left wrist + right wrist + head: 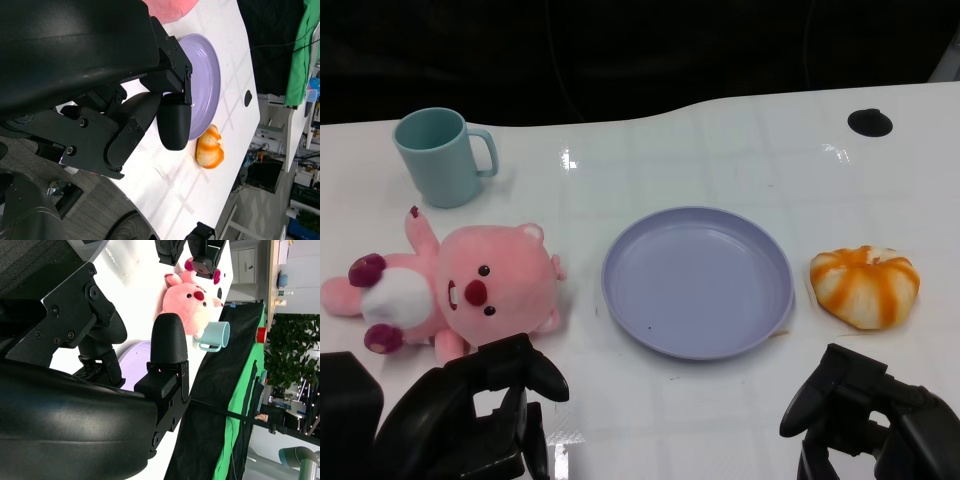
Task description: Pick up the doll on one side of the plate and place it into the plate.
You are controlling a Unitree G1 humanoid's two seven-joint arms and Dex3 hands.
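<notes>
Hovering low at the near left of the white table (720, 420), left hand (480, 410) hung just near of the pink plush doll (450, 290), fingers (535, 365) curled forward and parted, holding nothing, tips short of the doll's head; whether touching the plush could not be told. Seen from the left wrist, same fingers (175, 120) hung loosely apart above the tabletop, nothing between them.

Poised at the near right edge, right hand (870, 415) sat with fingers (815, 400) bent inward and apart, empty, well apart from the plate and near of the orange-and-white plush toy (865, 285). From the right wrist, one finger (169, 345) stood straight out, separate from the others, gripping nothing.

Lying on its back left of the plate, doll lay with head toward the plate and feet toward the left edge, apart from the rim. Lavender plate (630, 300) rested at the table's middle, bare inside. Teal mug (442, 155) stood upright at the far left, beyond the doll, handle pointing right. Striped orange plush lay just right of the plate, close to its rim. Small black round fitting (870, 122) sat at the far right of the table.
</notes>
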